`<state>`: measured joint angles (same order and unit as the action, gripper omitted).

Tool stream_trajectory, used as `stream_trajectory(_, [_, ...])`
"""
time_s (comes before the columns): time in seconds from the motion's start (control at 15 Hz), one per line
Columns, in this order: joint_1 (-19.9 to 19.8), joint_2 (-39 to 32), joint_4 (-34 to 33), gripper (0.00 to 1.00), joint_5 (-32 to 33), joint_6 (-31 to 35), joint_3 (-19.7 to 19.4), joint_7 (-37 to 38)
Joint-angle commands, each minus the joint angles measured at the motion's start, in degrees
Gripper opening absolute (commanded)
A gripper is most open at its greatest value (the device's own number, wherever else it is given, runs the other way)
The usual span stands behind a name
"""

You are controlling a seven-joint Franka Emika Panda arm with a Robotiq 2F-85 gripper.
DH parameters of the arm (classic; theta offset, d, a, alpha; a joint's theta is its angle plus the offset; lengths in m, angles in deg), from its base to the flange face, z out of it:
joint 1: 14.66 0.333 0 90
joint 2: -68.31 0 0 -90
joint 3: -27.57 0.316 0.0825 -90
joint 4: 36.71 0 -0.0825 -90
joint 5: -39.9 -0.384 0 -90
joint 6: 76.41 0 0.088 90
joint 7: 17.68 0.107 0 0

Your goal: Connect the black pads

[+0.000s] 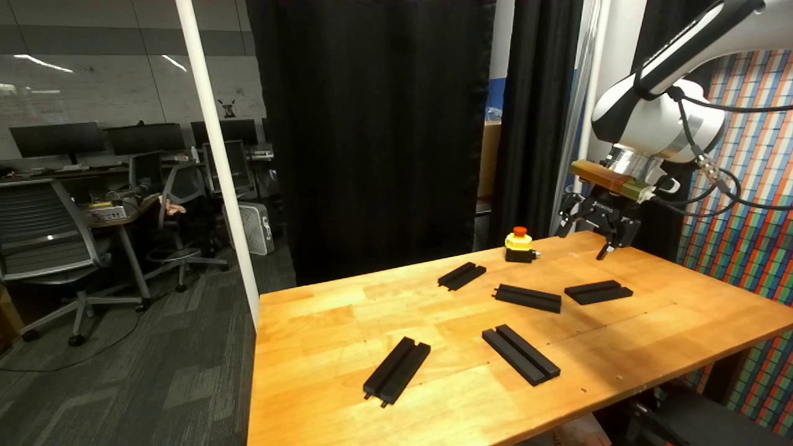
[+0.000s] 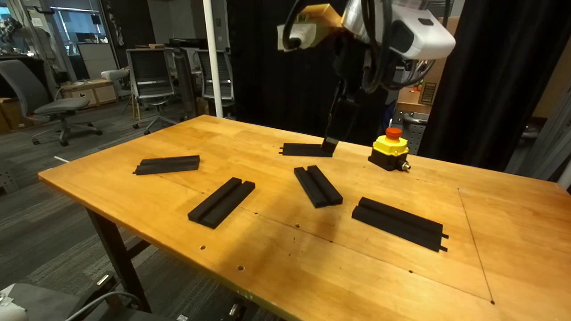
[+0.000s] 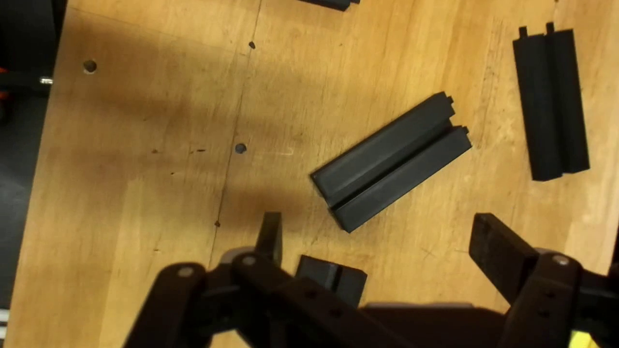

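Observation:
Several flat black pads lie apart on the wooden table, none joined. In an exterior view they show as a near pad (image 1: 397,371), a front pad (image 1: 521,354), a middle pad (image 1: 528,300), a back pad (image 1: 462,276) and a right pad (image 1: 598,292). Some have small pegs at one end. My gripper (image 1: 585,240) hangs empty above the table. In the wrist view its fingers (image 3: 379,232) are wide apart; a grooved pad (image 3: 391,162) lies ahead, another pad (image 3: 551,104) to the right, and one pad (image 3: 331,275) is partly hidden by the left finger.
A red-and-yellow button on a black base (image 1: 519,244) stands at the table's back edge, also in an exterior view (image 2: 389,149). The wooden table (image 2: 348,276) has small holes and seams. Black curtains (image 1: 384,136) hang behind it.

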<state>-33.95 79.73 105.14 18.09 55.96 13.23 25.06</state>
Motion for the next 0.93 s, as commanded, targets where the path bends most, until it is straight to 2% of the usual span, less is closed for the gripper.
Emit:
stream_trajectory(0.0, [0.13, -5.66, -2.73, 1.0, -2.92, 2.65, -0.79, 6.01])
stream_trajectory(0.2, [0.37, -9.69, -4.17, 1.0, -5.07, 3.09, -1.81, 7.32])
stream_trajectory(0.87, [-0.06, -22.24, -13.87, 1.0, 0.7, 1.09, -4.86, 7.87])
